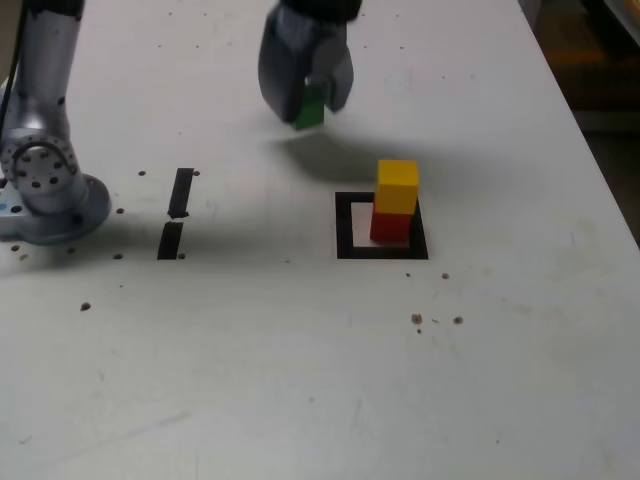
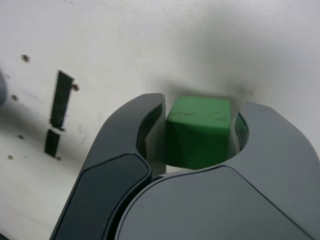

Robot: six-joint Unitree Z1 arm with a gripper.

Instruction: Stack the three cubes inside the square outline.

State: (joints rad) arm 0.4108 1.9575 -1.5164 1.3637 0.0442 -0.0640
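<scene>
The gripper [image 1: 312,100] has its jaws clenched on the green cube [image 1: 309,108], which the wrist view shows pinched between the two dark fingers [image 2: 150,135] (one corner of the cube [image 2: 199,131] turned toward the camera). In the exterior view the green cube sits near the white table [image 1: 300,380], at about eleven o'clock from the square outline [image 1: 343,225] and well apart from it; whether it touches the surface I cannot tell. Inside the black tape outline, toward its three o'clock side, the red cube [image 1: 391,226] stands with the yellow cube [image 1: 397,186] stacked on top. At nine o'clock from the outline lie two short black tape strips [image 1: 176,214], end to end. Further toward nine o'clock stands the arm's grey base [image 1: 45,185]. Small dark specks dot the table.
</scene>
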